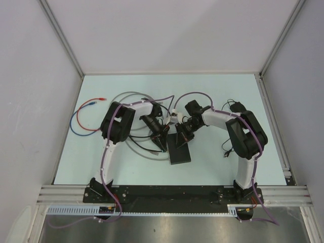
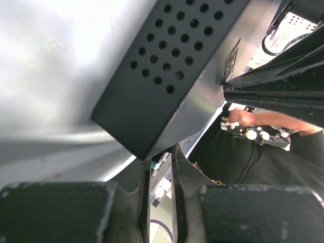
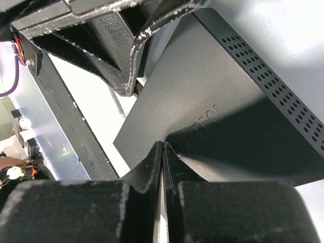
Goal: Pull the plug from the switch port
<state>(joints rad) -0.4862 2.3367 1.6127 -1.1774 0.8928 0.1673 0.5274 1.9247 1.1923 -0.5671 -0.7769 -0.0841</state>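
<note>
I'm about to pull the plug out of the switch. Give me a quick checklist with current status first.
1. Switch lying on the table: ok.
2. Right fingers shut, tips at the switch's top face: ok.
3. Left fingers gripping the plug: cannot tell; only a narrow gap shows between them.
4. Plug seated in its port: cannot tell; the sockets are hidden.
5. Gray cable clear of the left arm: not ok; it loops under it.

The switch (image 1: pixel 180 153) lay near the middle of the table (image 1: pixel 217 91), between the two arms. The left gripper (image 1: pixel 162 146) sat just beside its left edge, the right gripper (image 1: pixel 179 140) over its far end. A loose cable (image 1: pixel 76 121) lay well apart, left of the left arm.
</note>
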